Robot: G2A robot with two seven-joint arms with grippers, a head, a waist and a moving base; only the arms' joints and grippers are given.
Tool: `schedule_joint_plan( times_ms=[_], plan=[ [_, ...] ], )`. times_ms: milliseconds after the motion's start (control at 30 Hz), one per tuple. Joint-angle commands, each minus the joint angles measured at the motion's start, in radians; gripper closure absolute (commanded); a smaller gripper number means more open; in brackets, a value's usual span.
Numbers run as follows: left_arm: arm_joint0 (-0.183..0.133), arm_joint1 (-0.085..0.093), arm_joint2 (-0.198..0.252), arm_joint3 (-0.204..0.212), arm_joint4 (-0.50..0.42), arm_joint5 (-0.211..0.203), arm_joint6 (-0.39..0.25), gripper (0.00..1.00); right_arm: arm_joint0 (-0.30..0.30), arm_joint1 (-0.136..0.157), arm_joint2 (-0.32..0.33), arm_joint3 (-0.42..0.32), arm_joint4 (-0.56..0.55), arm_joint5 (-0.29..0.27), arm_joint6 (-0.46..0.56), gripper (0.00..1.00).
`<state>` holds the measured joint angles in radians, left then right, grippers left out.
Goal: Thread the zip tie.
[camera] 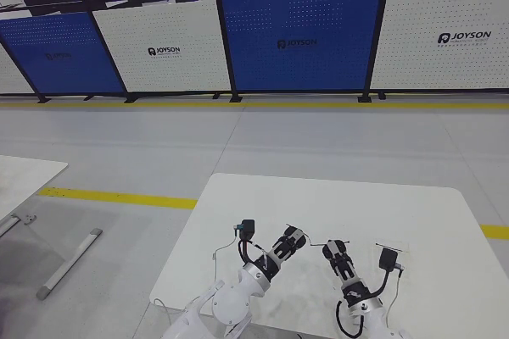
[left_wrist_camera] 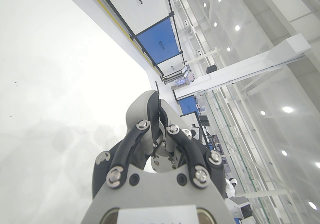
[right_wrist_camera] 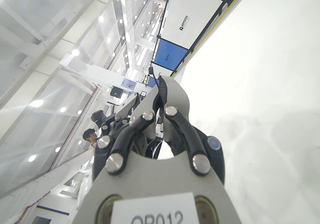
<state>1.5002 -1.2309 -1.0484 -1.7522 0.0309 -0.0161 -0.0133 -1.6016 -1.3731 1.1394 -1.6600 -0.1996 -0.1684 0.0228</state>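
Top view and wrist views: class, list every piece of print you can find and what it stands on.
White panels: dark brand logo and name, legible, left unquoted.
Blue panels: same mark, faint.
Label on the right gripper: letters and digits, cut by the edge.
Label on the left gripper: print cut off.

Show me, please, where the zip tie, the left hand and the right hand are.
zip tie (right_wrist_camera: 151, 70): right wrist view, on its protruding end.
left hand (left_wrist_camera: 158, 98): left wrist view, between its fingertips.
right hand (right_wrist_camera: 160, 85): right wrist view, between its fingertips.
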Motion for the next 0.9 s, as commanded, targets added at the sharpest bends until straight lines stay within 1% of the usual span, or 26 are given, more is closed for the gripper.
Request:
schedule_joint_plan(
  times_ms=[0,67,400,467,500,567,700,867],
  plan=[
    [0.000,0.000,0.000,0.000,0.000,0.000,0.000,1.00,-0.007,0.001,0.002,-0.005,0.000,-0.001,0.001,1.00],
    [0.000,0.000,0.000,0.000,0.000,0.000,0.000,1.00,-0.012,0.001,0.004,-0.008,0.010,-0.015,0.000,1.00],
    [0.000,0.000,0.000,0.000,0.000,0.000,0.000,1.00,-0.012,0.001,0.006,-0.010,0.016,-0.016,-0.005,1.00],
    [0.000,0.000,0.000,0.000,0.000,0.000,0.000,1.00,-0.015,-0.001,0.009,-0.014,0.041,-0.033,-0.027,1.00],
    [0.000,0.000,0.000,0.000,0.000,0.000,0.000,1.00,-0.019,-0.002,0.009,-0.013,0.051,-0.050,-0.041,1.00],
    [0.000,0.000,0.000,0.000,0.000,0.000,0.000,1.00,-0.021,-0.004,0.009,-0.009,0.049,-0.060,-0.068,1.00],
    [0.000,0.000,0.000,0.000,0.000,0.000,0.000,1.00,-0.015,-0.007,-0.003,0.002,0.050,-0.063,-0.084,1.00],
    [0.000,0.000,0.000,0.000,0.000,0.000,0.000,1.00,-0.008,-0.009,-0.012,0.007,0.035,-0.051,-0.083,1.00]
  ],
)
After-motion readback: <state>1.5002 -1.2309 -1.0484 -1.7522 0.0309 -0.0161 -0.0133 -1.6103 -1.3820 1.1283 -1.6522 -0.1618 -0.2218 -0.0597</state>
